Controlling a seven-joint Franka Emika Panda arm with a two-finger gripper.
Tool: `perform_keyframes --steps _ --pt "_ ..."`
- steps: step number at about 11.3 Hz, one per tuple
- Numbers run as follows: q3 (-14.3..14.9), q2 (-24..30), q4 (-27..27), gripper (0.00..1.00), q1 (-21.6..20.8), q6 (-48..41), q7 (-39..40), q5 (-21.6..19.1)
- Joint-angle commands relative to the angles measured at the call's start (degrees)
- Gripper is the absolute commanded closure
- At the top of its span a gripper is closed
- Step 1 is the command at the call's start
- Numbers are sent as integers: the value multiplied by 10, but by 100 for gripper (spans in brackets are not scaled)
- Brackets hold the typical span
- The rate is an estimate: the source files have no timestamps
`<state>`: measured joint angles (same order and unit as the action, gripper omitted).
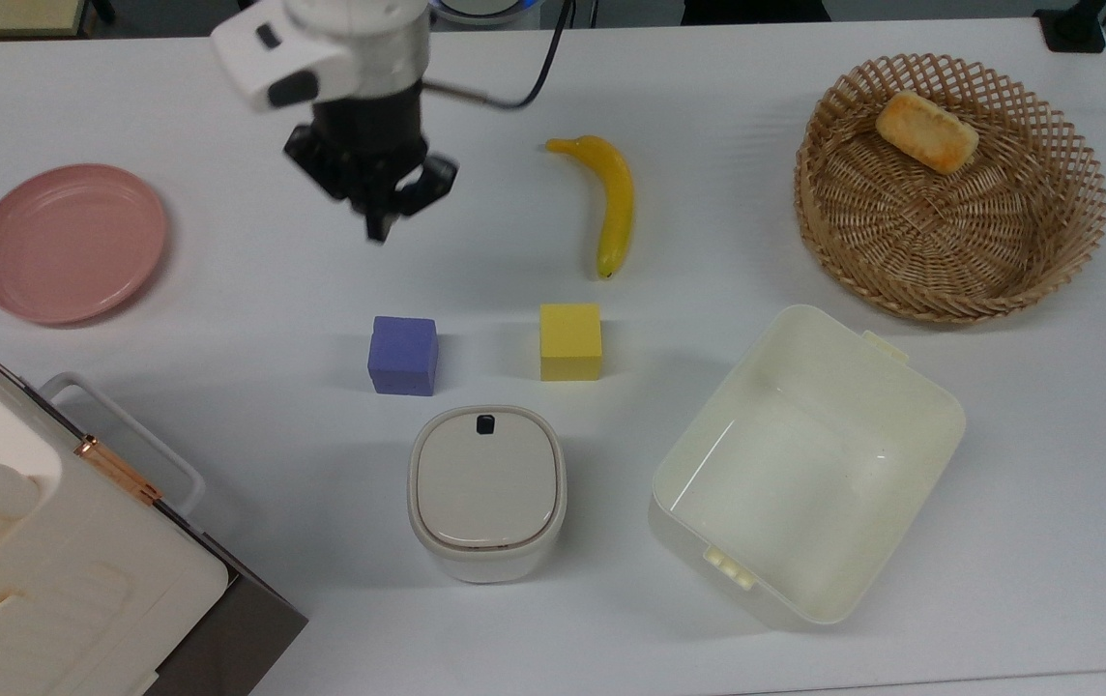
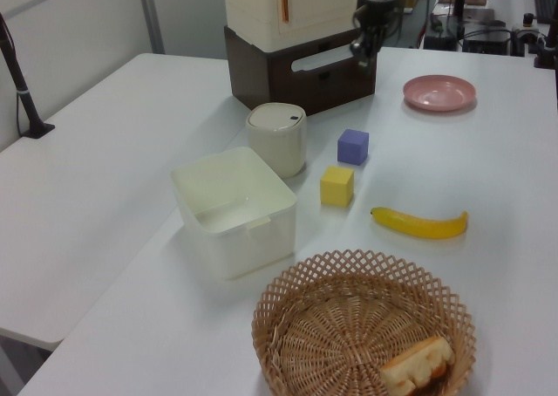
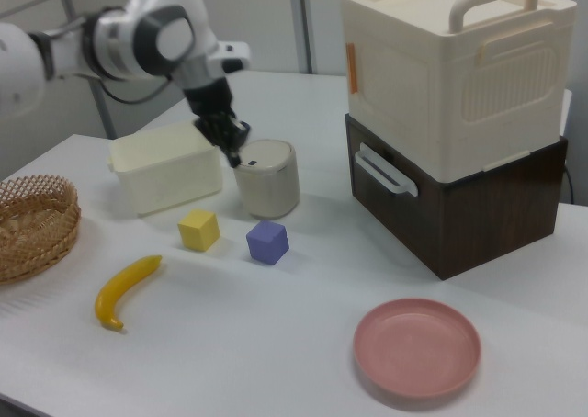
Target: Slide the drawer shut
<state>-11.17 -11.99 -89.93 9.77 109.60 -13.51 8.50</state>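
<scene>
Pink round plate (image 1: 70, 242), purple foam cube (image 1: 403, 355), yellow foam cube (image 1: 570, 340), yellow banana (image 1: 613, 198) (dark tip), tan lattice-weave wicker basket (image 1: 949, 246), white table (image 1: 273, 290).

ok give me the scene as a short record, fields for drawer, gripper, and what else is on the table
drawer: drawer flush with its dark cabinet, white handle on front
gripper: gripper raised above the table, holding nothing, apart from the drawer
blocks: purple cube, yellow cube
other: banana, pink plate, basket, open bin, lidded container

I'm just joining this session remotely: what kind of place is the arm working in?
Most likely a robotics lab or test bench, not a home: a white worktable set with practice props like a banana, foam-like cubes and a wicker basket, with cabling and equipment behind.
</scene>
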Motion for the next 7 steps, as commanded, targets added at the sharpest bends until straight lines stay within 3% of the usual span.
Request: perform_keyframes --steps 1,2,4,6,7 --pt "12 80 -36 94 -21 -88 67 -38" --pt "25 93 -36 91 -39 -111 73 -38" --pt "89 119 -37 61 -108 -142 101 -45" --pt "97 124 -38 17 -120 -154 108 -46" --pt "97 124 -38 0 -120 -155 108 -45"
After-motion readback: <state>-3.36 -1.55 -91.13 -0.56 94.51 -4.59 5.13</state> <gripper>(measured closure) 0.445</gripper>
